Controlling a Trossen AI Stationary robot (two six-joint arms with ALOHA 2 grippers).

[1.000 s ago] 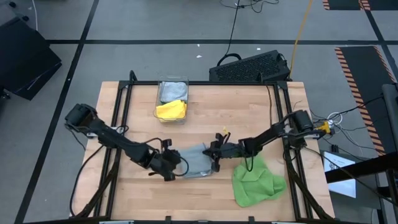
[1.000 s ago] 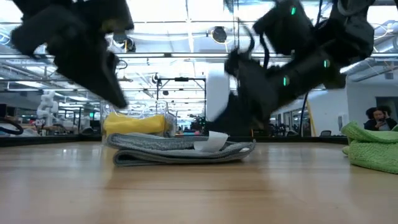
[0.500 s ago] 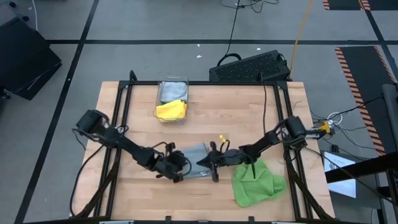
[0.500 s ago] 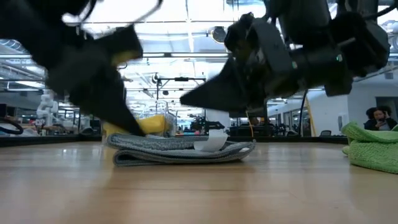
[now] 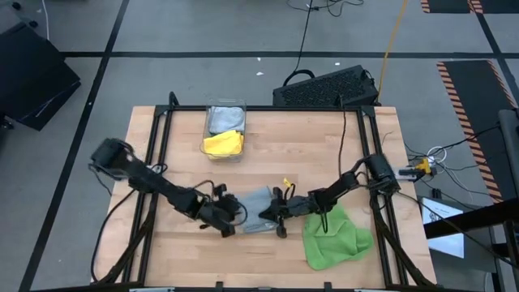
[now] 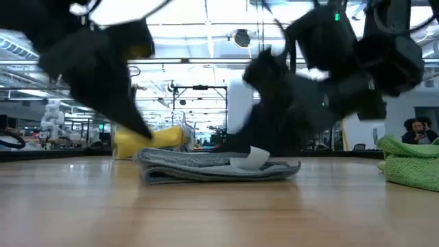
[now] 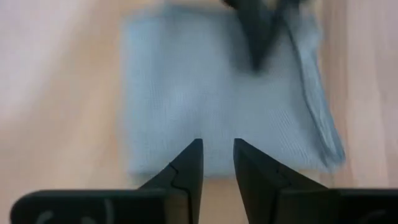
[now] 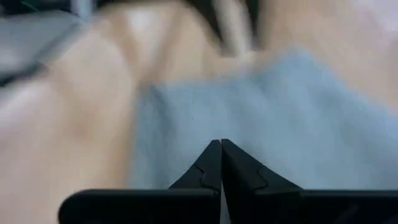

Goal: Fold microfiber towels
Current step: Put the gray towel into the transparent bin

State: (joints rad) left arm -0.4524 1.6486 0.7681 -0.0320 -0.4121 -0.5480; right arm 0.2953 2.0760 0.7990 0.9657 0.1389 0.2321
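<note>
High view showed the left gripper (image 5: 233, 225), jaws slightly apart, and right gripper (image 5: 278, 215), jaws together, flanking the folded grey towel (image 5: 257, 212); pressing evenly would flatten it.

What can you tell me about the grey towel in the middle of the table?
The grey towel is a soft, fuzzy-looking cloth, folded into a flat stack of layers on the wooden table. A white tag curls up from its top. The left gripper is at one end with its fingers slightly apart; the right gripper, fingers shut, is at the other.
</note>
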